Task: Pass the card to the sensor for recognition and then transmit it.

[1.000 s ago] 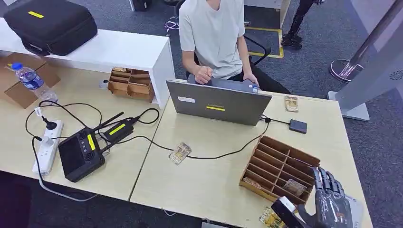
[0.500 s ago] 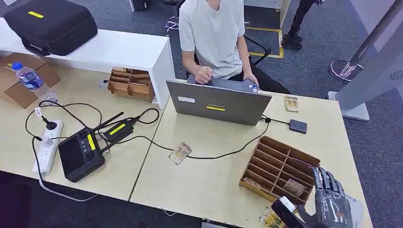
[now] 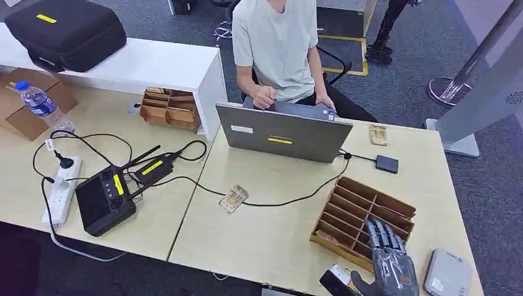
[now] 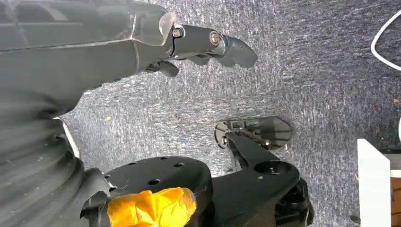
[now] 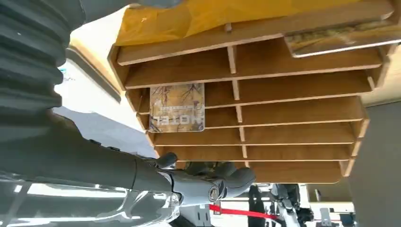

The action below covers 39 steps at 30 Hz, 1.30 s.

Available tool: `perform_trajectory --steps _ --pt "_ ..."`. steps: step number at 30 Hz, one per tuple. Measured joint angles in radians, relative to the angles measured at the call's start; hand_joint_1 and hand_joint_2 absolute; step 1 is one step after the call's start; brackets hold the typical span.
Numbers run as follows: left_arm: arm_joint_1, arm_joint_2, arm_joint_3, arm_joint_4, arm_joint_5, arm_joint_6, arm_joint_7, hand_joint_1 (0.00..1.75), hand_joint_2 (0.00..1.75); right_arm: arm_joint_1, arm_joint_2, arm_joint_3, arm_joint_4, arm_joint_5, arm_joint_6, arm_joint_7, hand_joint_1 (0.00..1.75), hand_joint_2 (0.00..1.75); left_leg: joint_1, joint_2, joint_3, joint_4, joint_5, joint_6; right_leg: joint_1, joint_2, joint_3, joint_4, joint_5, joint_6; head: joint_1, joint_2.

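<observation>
My right hand hovers over the near right corner of the wooden slotted rack, fingers stretched out and holding nothing. In the right wrist view its fingers lie close to the rack. One slot there holds a patterned "HOTEL" card, and a second card lies in another slot. A grey rounded sensor pad sits at the table's near right corner, beside the hand. Loose cards lie mid-table and at the far right. My left hand hangs over the carpet, empty.
A person sits behind an open laptop, whose cable runs to a small black box. On the left table lie a black controller, a power strip, a water bottle and a small wooden rack.
My right hand has shifted left onto the rack's near corner. That uncovers the grey pad and covers the card seen in the rack before.
</observation>
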Motion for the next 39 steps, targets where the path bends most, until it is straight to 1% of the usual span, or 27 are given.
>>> perform_trajectory --steps 14,19,25,30,39 --pt "0.0 0.001 0.0 0.0 0.0 0.0 -0.001 0.0 1.75 0.0 0.005 0.013 0.0 -0.003 -0.002 -0.001 0.0 1.75 0.0 0.0 0.0 0.0 0.0 0.0 0.0 0.0 0.0 0.0 0.0 0.0 0.0 0.0" --pt "0.0 0.003 0.0 0.0 -0.003 0.0 -0.002 0.0 1.75 -0.006 0.002 0.014 0.0 -0.052 -0.016 -0.01 0.0 1.75 0.0 0.0 0.0 0.0 0.0 0.0 0.0 0.0 0.0 0.0 0.0 0.0 0.0 0.0" --pt "-0.001 0.023 0.001 0.0 -0.009 0.013 -0.005 0.0 1.75 -0.02 0.0 0.023 0.02 -0.102 -0.047 -0.037 0.0 1.75 0.0 0.0 0.0 0.0 0.0 0.0 0.0 0.0 0.0 0.0 0.0 0.0 0.0 0.0" --pt "-0.002 0.049 0.001 0.0 -0.012 0.019 -0.006 0.0 1.75 -0.029 0.0 0.024 0.047 -0.118 -0.052 -0.05 0.0 1.75 0.0 0.0 0.0 0.0 0.0 0.0 0.0 0.0 0.0 0.0 0.0 0.0 0.0 0.0" --pt "-0.002 0.061 0.001 0.0 -0.017 0.018 -0.006 0.0 1.75 -0.052 0.0 0.024 0.087 -0.119 -0.056 -0.049 0.0 1.75 0.0 0.0 0.0 0.0 0.0 0.0 0.0 0.0 0.0 0.0 0.0 0.0 0.0 0.0"
